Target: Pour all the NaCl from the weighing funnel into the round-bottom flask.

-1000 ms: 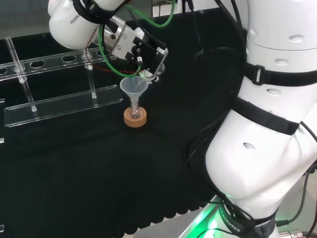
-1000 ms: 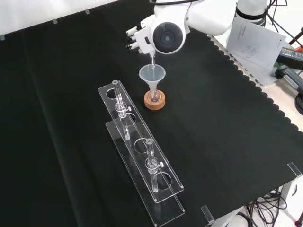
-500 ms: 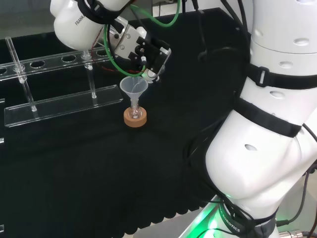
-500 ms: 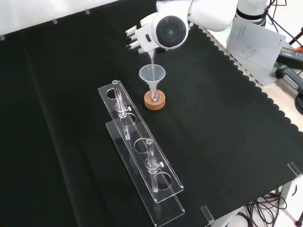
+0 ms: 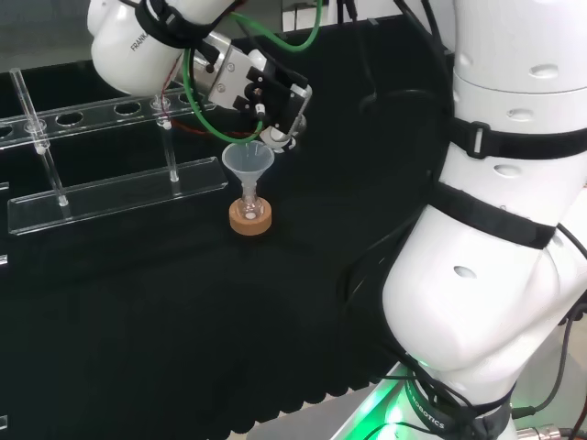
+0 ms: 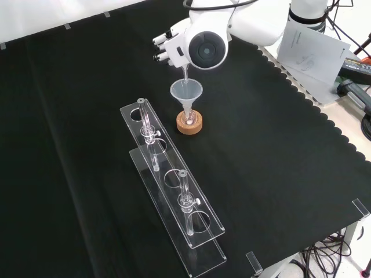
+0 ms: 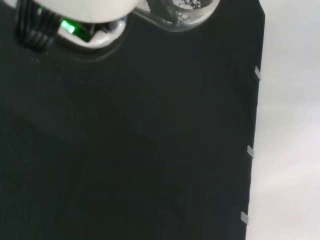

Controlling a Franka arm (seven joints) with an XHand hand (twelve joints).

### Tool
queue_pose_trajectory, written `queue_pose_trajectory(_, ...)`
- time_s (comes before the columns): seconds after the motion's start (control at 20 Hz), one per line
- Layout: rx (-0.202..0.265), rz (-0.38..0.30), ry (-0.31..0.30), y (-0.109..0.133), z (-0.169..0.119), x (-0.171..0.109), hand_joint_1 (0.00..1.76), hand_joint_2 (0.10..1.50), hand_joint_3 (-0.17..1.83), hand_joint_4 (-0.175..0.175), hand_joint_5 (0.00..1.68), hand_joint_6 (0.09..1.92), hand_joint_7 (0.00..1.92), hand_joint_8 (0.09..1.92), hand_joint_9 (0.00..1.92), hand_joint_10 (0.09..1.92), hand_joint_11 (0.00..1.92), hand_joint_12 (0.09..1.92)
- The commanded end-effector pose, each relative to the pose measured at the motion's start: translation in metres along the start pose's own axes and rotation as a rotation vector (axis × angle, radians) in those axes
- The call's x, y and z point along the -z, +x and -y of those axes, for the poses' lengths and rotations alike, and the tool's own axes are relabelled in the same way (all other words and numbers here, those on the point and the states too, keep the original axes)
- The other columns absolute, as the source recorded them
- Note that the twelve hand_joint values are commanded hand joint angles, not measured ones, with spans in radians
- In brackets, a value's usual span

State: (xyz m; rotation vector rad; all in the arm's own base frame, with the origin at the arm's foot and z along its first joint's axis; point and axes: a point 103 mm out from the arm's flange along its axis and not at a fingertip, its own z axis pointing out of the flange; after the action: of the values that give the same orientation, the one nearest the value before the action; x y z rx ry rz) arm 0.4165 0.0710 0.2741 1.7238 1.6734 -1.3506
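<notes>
**Q:** Position of the weighing funnel, and how held?

**A:** My hand (image 5: 261,90) has its fingers curled round the weighing funnel (image 6: 185,72), pinching it. I hold it tilted, spout down, directly above the plastic funnel (image 5: 248,162). In the front view the spout tip sits just over that funnel's rim, perhaps just inside it; I cannot tell whether they touch. The tilt is there so the salt slides toward the spout.

**Q:** And the receiving vessel?

**A:** The plastic funnel's stem goes down into the neck of the round-bottom flask (image 6: 188,117), which sits below it in a cork ring (image 5: 249,218). The ring keeps the round base upright; the wide cone gives me a bigger target than the narrow neck.

**Q:** Is the NaCl out?

**A:** Not all, I judge. The wrist view shows white grains clinging inside the glass bowl (image 7: 181,11) of the weighing funnel. How much has reached the flask I cannot make out.

**Q:** Anything near the plastic funnel?

**A:** A clear rack (image 6: 174,191) with upright tubes, on the near side of it in the front view, apart from the pour.
</notes>
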Motion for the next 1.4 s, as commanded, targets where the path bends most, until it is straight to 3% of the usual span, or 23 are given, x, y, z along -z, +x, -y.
queue_pose_trajectory(0.05,-0.016,0.027,0.021,0.002,0.003,0.008,1.10,0.74,0.55,0.175,1.20,0.75,0.48,0.67,0.80,0.45,0.63,1.16)
queue_pose_trajectory(1.15,-0.030,0.112,0.058,0.008,0.000,0.016,1.10,0.74,0.55,0.175,1.20,0.76,0.47,0.67,0.78,0.44,0.62,1.17)
queue_pose_trajectory(1.4,-0.059,0.131,0.096,0.013,0.002,0.022,1.10,0.74,0.55,0.175,1.20,0.76,0.47,0.67,0.78,0.44,0.62,1.17)
